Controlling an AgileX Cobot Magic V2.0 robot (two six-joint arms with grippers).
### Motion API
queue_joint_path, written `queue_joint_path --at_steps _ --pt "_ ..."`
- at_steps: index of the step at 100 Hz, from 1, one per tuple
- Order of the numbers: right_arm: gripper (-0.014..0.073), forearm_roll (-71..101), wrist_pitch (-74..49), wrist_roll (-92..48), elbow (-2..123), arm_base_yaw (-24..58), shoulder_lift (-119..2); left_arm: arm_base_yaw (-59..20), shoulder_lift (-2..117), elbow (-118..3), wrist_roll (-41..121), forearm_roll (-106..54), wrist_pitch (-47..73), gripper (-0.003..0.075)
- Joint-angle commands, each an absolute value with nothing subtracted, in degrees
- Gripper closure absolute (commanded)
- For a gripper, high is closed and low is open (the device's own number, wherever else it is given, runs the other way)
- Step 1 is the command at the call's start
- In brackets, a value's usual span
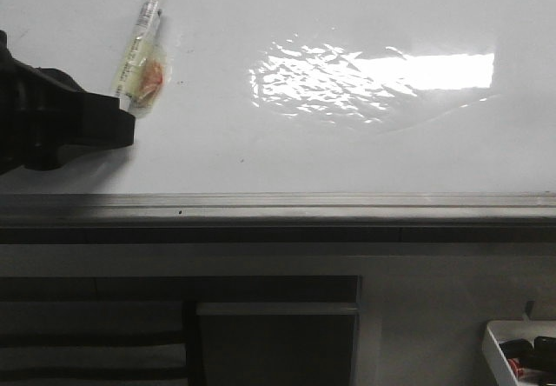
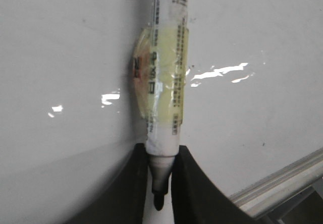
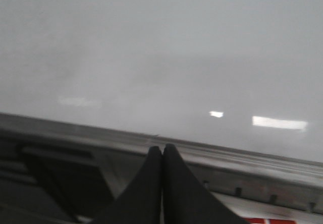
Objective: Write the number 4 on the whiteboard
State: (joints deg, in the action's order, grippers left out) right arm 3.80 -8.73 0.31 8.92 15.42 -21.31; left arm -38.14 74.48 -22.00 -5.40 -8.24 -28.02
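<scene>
While the whiteboard (image 1: 287,156) lies blank, bright glare near its right edge, a tape-wrapped marker (image 1: 142,51) is clamped by the left end effector (image 1: 122,112) near the left edge. The right end effector (image 3: 162,156) is pressed closed, empty, over the grey rim (image 3: 242,171). A marker tray (image 1: 521,351) is seen beyond the near right corner.

Bright white glare from a light above on the shiny whiteboard (image 1: 382,73), wavy at its left end. Dim and dark under the grey rim (image 1: 278,203). Foggy and blurry all over in the right wrist view; small shiny spots in the left wrist view.
</scene>
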Motion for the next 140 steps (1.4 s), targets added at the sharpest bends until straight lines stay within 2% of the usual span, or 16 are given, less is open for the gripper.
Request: queue_joint_path --at_steps 1,26,33,40,53,60,106,140 --pt "0.0655 2.81 -6.42 0.48 12.39 20.68 -24.5 -38.41 72.52 -23.5 -5.82 -4.4 -32.36 0.0741" --pt "0.0653 2.7 -9.62 0.48 23.62 30.74 -33.34 -38.41 68.04 -23.5 -5.82 15.18 -32.26 0.0741" --pt "0.0628 2.7 -11.71 0.48 27.27 32.21 -35.94 -38.41 67.47 -23.27 -5.82 22.35 -32.37 0.0741" --pt "0.0545 2.7 -15.55 0.48 31.1 33.39 -38.48 -38.41 67.41 -22.98 -5.82 29.34 -32.61 0.0741" --pt "0.0322 2.7 -22.8 0.48 37.54 35.89 -42.39 -38.41 67.41 -22.87 -5.82 35.57 -33.0 0.0741" --pt "0.0262 2.7 -25.38 0.48 40.48 37.37 -43.85 -38.41 67.41 -22.87 -5.36 36.87 -33.91 0.0741" --pt "0.0258 2.7 -21.94 -0.56 45.32 48.03 -50.33 -38.41 67.51 -22.98 -0.83 38.95 -39.93 0.0741" --pt "0.0259 2.41 -15.65 -0.56 45.32 49.94 -54.88 -38.41 67.51 -22.98 -0.83 43.92 -41.53 0.0741"
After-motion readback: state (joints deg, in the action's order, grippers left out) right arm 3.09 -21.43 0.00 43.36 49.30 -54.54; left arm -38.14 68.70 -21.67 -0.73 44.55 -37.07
